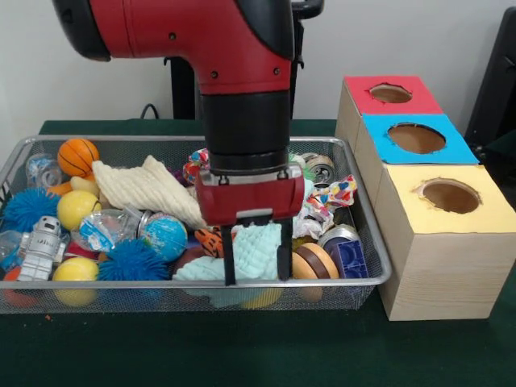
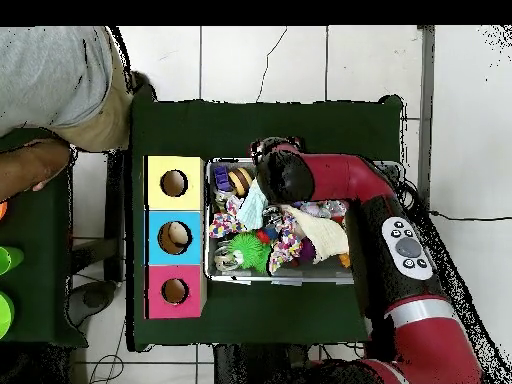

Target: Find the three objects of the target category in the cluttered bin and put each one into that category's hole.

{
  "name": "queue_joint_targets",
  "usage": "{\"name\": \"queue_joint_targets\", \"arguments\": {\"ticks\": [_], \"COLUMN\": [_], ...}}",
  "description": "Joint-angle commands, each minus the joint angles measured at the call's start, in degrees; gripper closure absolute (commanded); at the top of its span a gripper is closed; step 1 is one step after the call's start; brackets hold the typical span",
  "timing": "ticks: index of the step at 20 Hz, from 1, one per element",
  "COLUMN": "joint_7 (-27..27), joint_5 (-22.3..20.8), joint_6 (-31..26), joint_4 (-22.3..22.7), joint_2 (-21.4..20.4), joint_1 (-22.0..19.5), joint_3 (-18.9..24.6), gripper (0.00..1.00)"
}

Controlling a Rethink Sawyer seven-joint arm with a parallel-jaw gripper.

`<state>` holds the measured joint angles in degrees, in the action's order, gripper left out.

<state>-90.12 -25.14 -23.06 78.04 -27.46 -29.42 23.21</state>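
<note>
The wire mesh bin [image 1: 201, 284] holds a jumble of toys and cloths; it also shows in the overhead view [image 2: 262, 279]. My gripper [image 1: 256, 278] is open and above the bin's front middle, its black fingers [image 1: 228, 260] standing on either side of a mint-green cloth [image 1: 256, 250]. One patterned rag [image 1: 334, 197] lies crumpled just right of the gripper, near the bin's right end. Another patterned rag [image 1: 196, 165] peeks out behind the arm. Patterned rags also show in the overhead view [image 2: 222, 222] [image 2: 286, 246]. The yellow-topped hole [image 1: 450, 196] [image 2: 173, 183] is in the nearest box.
Blue-topped hole [image 1: 415, 139] and red-topped hole [image 1: 391, 93] sit behind the yellow one. A cream cloth [image 1: 145, 187], basketball [image 1: 77, 156], globe ball [image 1: 165, 235], blue spiky ball [image 1: 133, 260] and toy robot [image 1: 40, 246] fill the bin's left. A person [image 2: 60, 85] stands at the overhead view's top left.
</note>
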Motion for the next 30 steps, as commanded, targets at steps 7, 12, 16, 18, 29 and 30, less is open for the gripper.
{"name": "queue_joint_targets", "arguments": {"ticks": [7,12,16,18,29,30], "joint_7": [-4.76,-10.37,-13.99,-14.64,-13.0,-12.6], "joint_5": [3.19,6.58,8.75,9.45,3.91,4.18], "joint_6": [-26.54,-30.83,-32.88,-32.87,-25.79,-26.06], "joint_4": [-10.29,-6.74,-4.5,-2.17,2.03,1.85], "joint_2": [3.1,-1.49,-3.97,-5.53,-2.42,-2.36], "joint_1": [10.05,13.74,16.3,17.23,22.43,22.63], "joint_3": [-3.99,-5.35,-7.42,-8.62,-17.24,-17.56], "gripper": [0.0,0.0,0.0,0.0,0.0,0.0]}}
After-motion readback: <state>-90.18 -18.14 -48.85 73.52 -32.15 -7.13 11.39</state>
